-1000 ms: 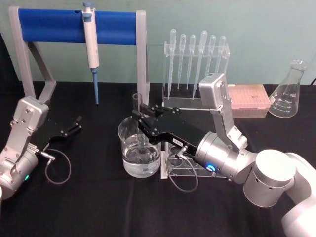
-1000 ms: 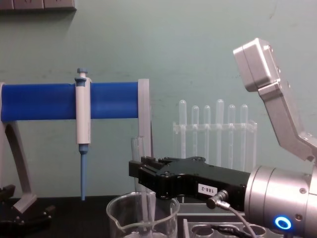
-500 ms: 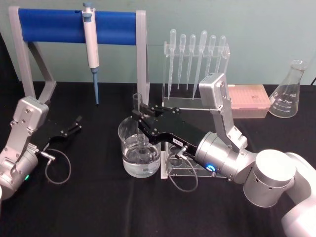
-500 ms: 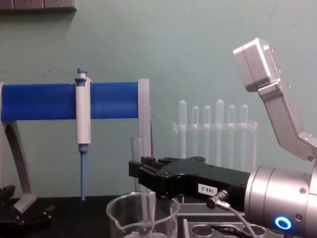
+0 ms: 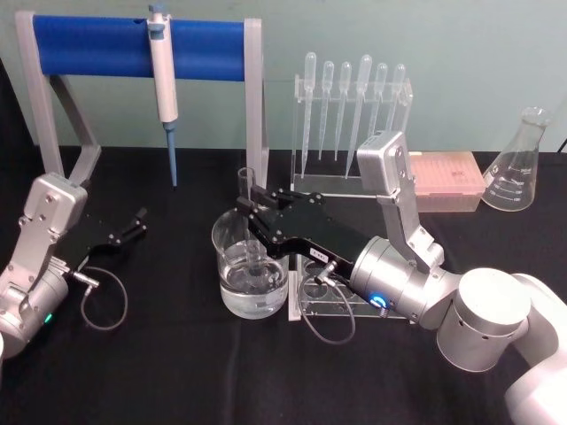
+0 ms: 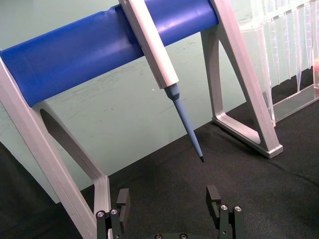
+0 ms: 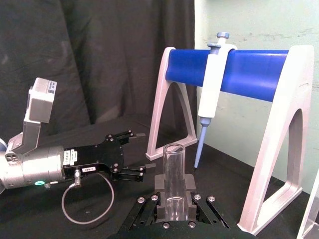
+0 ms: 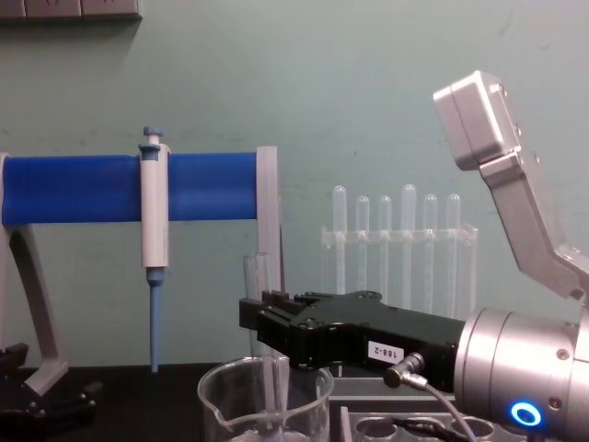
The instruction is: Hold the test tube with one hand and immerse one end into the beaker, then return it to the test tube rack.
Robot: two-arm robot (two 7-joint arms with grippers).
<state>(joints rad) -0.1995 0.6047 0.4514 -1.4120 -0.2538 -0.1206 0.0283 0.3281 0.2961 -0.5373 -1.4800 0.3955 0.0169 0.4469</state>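
- Right gripper (image 5: 249, 202): reaches in from the robot's right, over the beaker (image 5: 225, 241) at the table's (image 5: 177, 372) middle; its black fingers are clamped on the test tube (image 5: 245, 181) a little below the open top.
- Test tube: held upright, its rim above the fingers. Its lower part stands inside the beaker, below the rim, and reaches the clear liquid. In the chest view the tube (image 8: 252, 276) passes down behind the gripper (image 8: 261, 322) into the beaker (image 8: 225, 401).
- Right wrist view: the tube (image 7: 173, 172) sits squarely between the two fingers.
- Test tube rack (image 5: 312, 299): just beside the beaker on the robot's right, under the right arm.
- Left gripper (image 5: 137, 221): parked low at the table's left, well apart from the beaker; its fingers (image 6: 122, 198) are spread and hold nothing.
- Background: a pipettor (image 5: 162, 71) hangs on the blue stand (image 5: 97, 44).
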